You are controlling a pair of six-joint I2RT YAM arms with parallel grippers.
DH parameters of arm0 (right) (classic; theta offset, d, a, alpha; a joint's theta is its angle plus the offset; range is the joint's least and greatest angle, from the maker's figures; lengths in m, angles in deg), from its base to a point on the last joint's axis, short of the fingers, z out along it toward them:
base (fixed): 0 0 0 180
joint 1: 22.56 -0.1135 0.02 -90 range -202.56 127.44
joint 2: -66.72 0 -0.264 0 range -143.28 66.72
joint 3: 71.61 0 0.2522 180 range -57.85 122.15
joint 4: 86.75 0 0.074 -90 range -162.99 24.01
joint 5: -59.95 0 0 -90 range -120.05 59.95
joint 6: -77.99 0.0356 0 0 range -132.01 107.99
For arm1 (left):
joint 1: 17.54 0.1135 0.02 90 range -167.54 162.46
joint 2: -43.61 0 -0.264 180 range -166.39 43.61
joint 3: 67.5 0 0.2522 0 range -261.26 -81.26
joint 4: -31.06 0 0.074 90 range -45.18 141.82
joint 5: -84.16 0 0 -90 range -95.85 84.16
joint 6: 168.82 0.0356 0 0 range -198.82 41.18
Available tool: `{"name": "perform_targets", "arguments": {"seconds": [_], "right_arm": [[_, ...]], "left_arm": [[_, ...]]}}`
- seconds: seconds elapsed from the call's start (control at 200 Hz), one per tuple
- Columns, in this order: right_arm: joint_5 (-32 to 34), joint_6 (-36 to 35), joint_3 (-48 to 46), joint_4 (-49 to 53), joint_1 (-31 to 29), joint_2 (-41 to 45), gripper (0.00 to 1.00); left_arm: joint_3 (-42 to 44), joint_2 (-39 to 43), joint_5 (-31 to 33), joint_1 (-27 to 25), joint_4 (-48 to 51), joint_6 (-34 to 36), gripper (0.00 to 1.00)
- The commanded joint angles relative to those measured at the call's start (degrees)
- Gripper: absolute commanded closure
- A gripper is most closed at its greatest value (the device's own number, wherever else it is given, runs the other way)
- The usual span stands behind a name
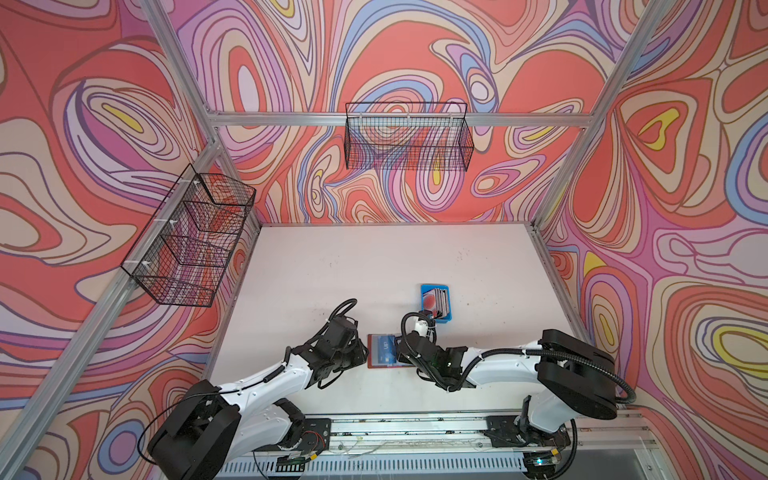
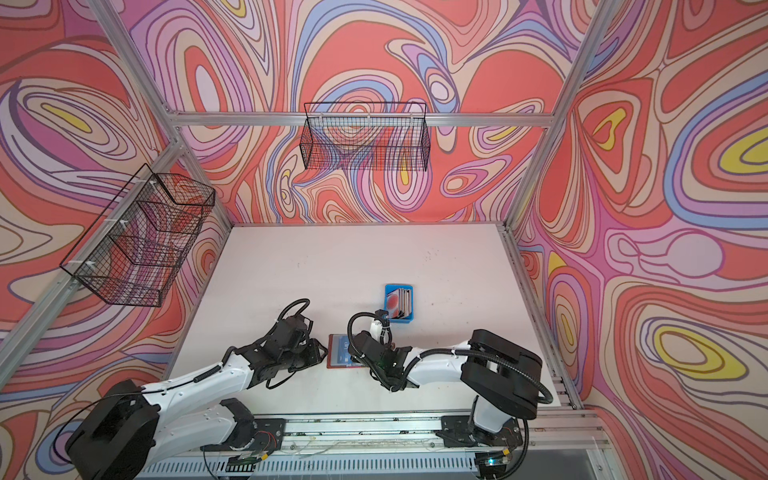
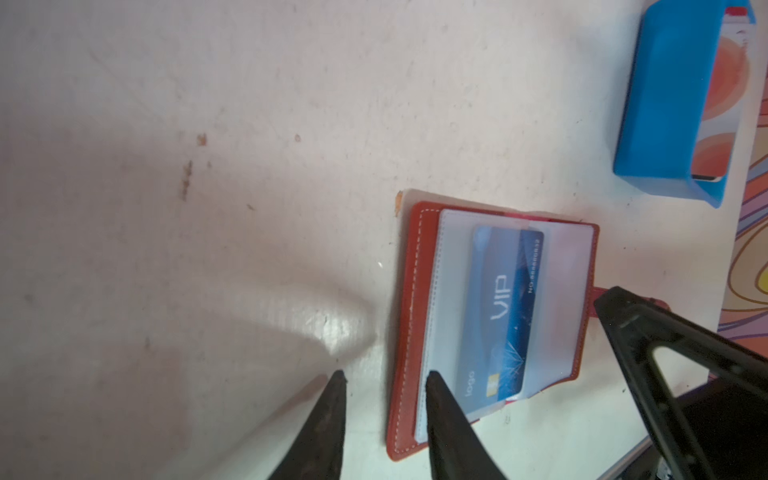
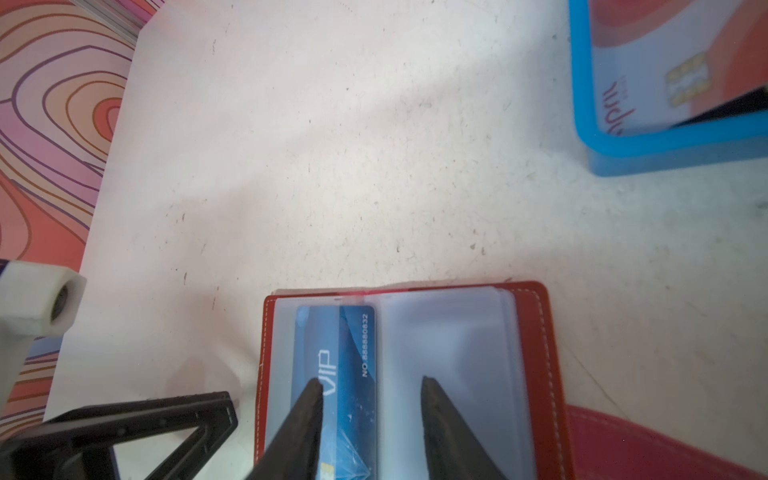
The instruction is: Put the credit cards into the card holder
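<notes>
I see both pincers released: right pincer (image 4: 371,381) over the blue VIP card (image 4: 332,332) sleeved in the card holder (image 4: 540,353), left pincer (image 3: 386,372) straddling its edge.

Both top views: mounted high above the near edge, behind the arm bases, looking down and forward across the table (image 1: 374,257) to the back wall. Wide, distant, nearly identical. Wrist cameras: low, close, angled down at the tabletop. All four views share the card holder (image 3: 419,311) and the blue tray (image 3: 665,104).
</notes>
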Motion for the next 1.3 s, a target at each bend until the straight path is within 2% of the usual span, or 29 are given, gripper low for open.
{"name": "perform_targets", "arguments": {"seconds": [0.0, 0.676, 0.906, 1.157, 1.297], "right_arm": [[-0.7, -0.3, 1.5, -0.1, -0.4, -1.9, 0.59], [-5.0, -1.4, 6.3, -1.8, -0.4, -9.8, 0.62], [-7.0, -1.6, 7.0, -4.0, -0.7, -11.0, 0.68], [-6.0, -0.4, 7.1, -5.2, -2.4, -11.3, 0.73], [-4.5, 2.1, 4.3, -9.3, -3.9, -11.0, 0.74]], "left_arm": [[-2.4, -2.2, -0.6, -0.3, 1.5, 1.2, 0.67], [-2.5, -4.3, -3.7, -0.3, -1.0, 1.4, 0.71], [-2.5, -4.1, -3.9, -0.4, -1.2, 1.3, 0.72], [-2.4, -4.2, -3.7, -0.3, -1.4, 1.3, 0.72], [-2.0, -3.9, -3.6, -0.3, -1.6, 1.0, 0.72]]}}
